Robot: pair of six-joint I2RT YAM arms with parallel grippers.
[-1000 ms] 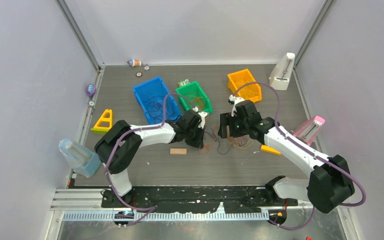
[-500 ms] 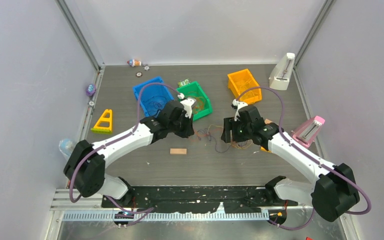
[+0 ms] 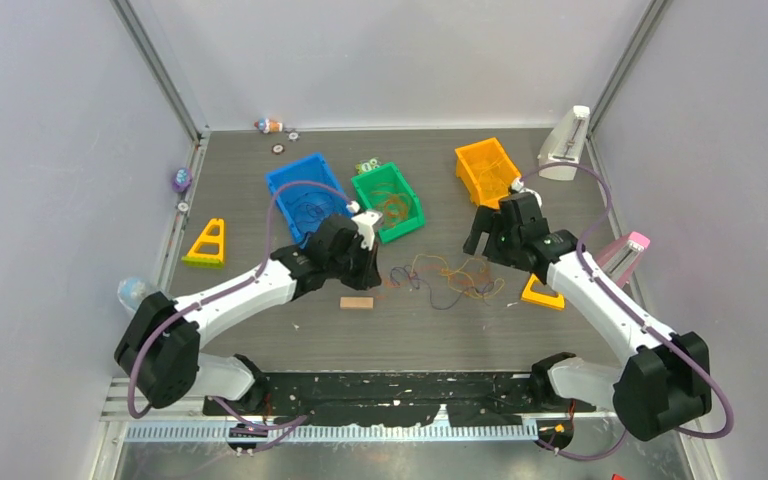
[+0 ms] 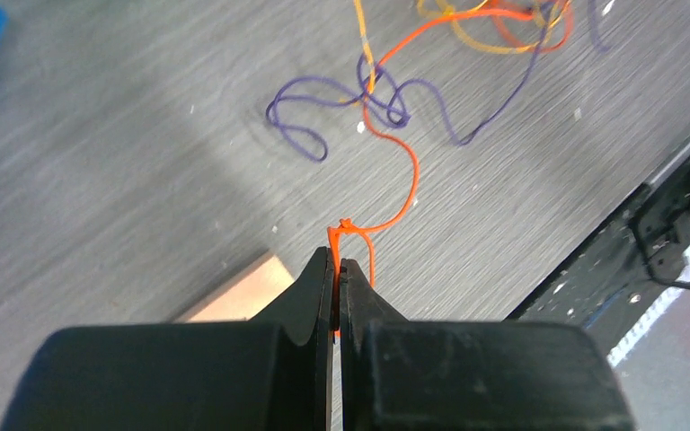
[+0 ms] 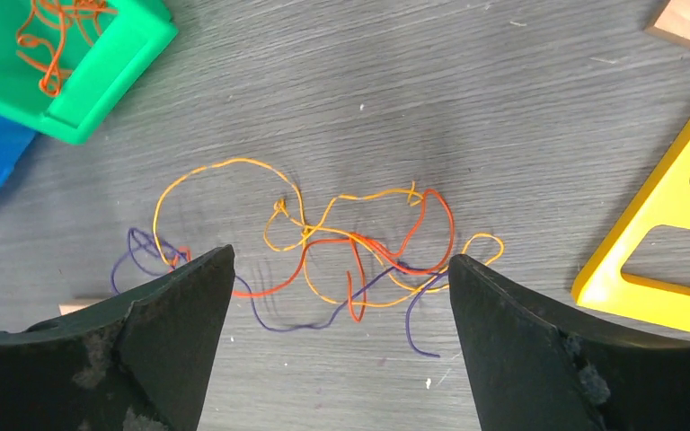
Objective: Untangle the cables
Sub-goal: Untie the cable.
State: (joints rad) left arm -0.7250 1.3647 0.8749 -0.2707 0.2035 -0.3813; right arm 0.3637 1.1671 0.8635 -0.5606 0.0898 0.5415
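Teasing an orange strand [image 4: 409,171] from the cables [image 5: 350,238]!
Clamped in left gripper [image 4: 335,269], with right gripper [image 5: 339,260] agape above; next, likely pin the rest, pull apart.

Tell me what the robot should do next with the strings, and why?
Probably the left claw should pull gently away from the tangle: it is pinched shut on the orange cable, which runs into it, and the right claw hangs open above.

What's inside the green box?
A loose bunch of orange wires lies inside the green box. Nothing else shows there, but the floor under the wires is covered, and the wrist view cuts off most of the box.
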